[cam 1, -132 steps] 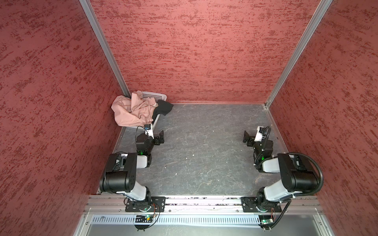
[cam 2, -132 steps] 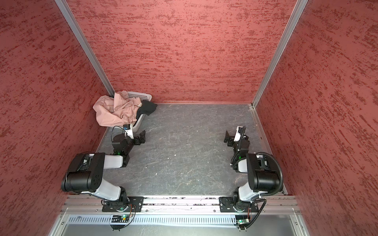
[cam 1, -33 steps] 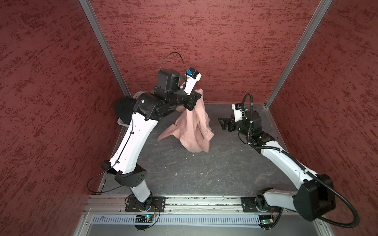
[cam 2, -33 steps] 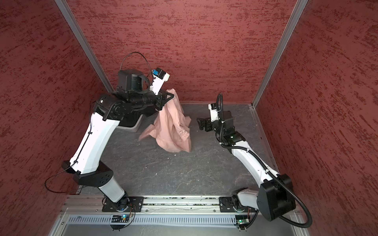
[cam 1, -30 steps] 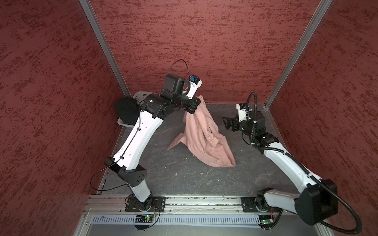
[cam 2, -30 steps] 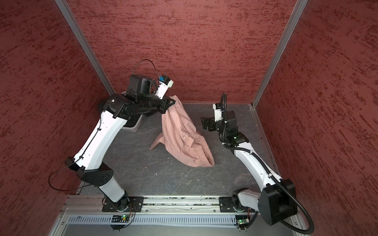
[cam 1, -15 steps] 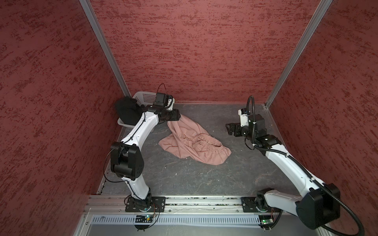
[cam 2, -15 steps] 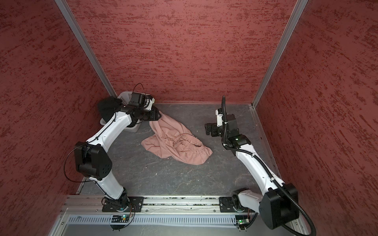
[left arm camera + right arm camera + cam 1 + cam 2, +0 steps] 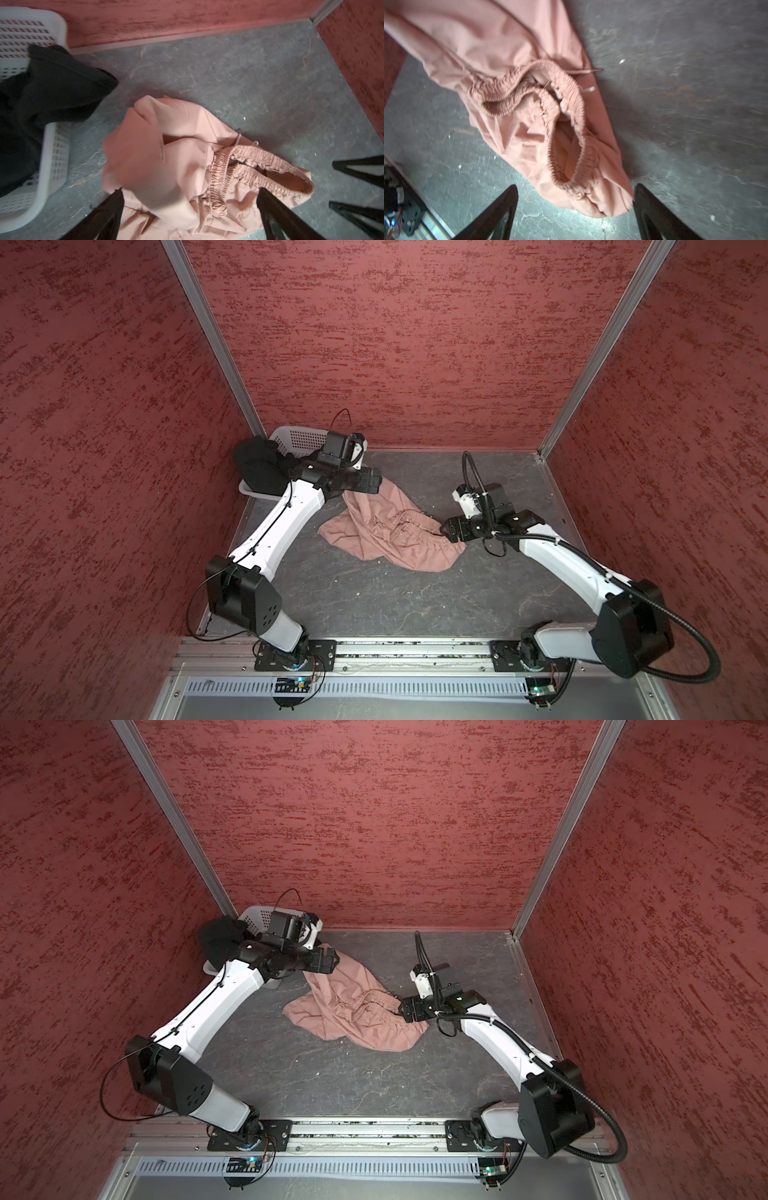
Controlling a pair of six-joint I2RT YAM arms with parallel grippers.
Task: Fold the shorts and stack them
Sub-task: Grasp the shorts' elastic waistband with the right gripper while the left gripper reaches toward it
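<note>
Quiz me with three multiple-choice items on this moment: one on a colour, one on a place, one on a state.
1. What colour is the basket?
A. White. B. Blue. C. Grey.
2. Where are the black shorts?
A. Flat on the table. B. Draped over the basket's rim. C. Folded at the table's near edge.
3. How does the left gripper stand?
A. Shut on cloth. B. Shut on the basket. C. Open over the pink shorts.

Key:
1 A: its perforated wall shows white in both top views.
2 B: black cloth hangs over the rim in the left wrist view.
3 C: that view shows its fingers spread wide, with the pink cloth below.
</note>
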